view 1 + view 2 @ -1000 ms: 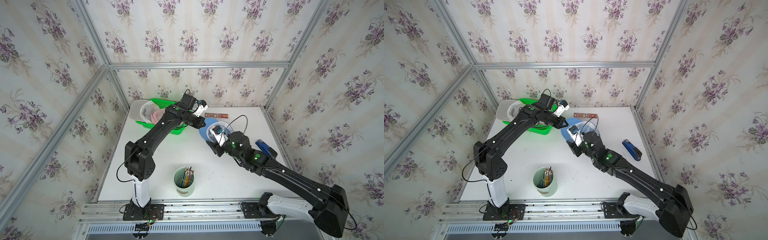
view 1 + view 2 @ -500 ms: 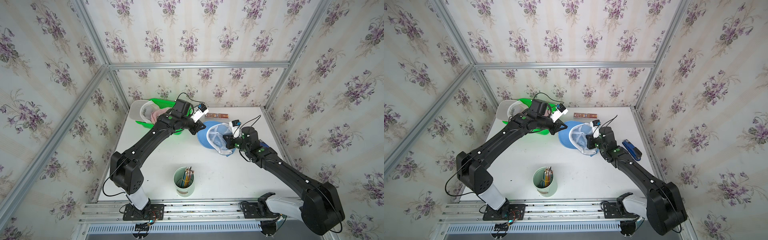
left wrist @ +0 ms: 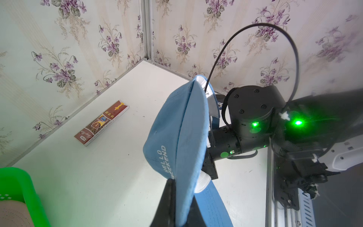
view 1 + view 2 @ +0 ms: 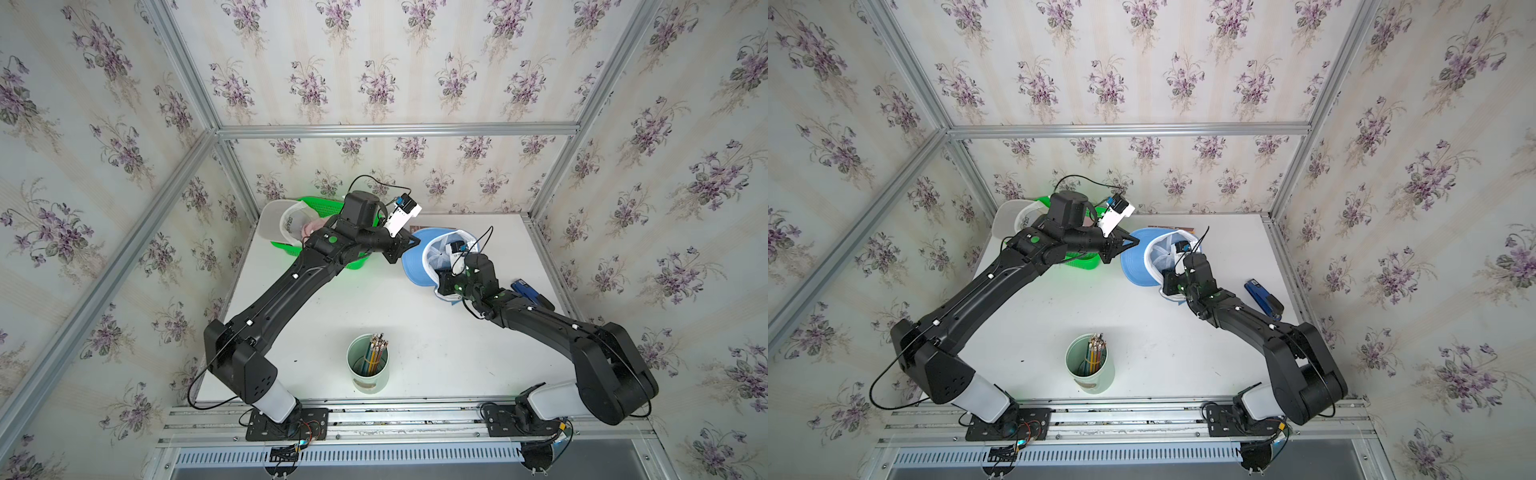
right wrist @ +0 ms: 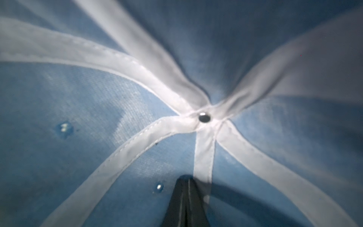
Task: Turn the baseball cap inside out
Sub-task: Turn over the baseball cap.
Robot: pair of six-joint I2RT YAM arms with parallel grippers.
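Observation:
The light blue baseball cap [image 4: 415,268] [image 4: 1136,268] hangs above the table's back middle, its white-taped inside turned toward the right arm. My left gripper [image 4: 409,242] [image 4: 1133,242] [image 3: 181,196] is shut on the cap's brim; in the left wrist view the brim runs edge-on between both fingers. My right gripper [image 5: 186,180] is shut inside the crown, its tips against the blue lining [image 5: 78,157] below the centre rivet, with no fabric seen between them. In both top views the right wrist [image 4: 461,274] covers those fingers.
A green basket [image 4: 286,248] with a white cap [image 4: 274,218] stands at the back left. A mint cup of pencils [image 4: 368,368] is near the front middle. A blue stapler [image 4: 534,291] lies at the right edge, a flat brown packet [image 3: 102,122] by the back wall.
My right gripper has closed from half open and gone down into the cap's crown. The left gripper still holds the brim.

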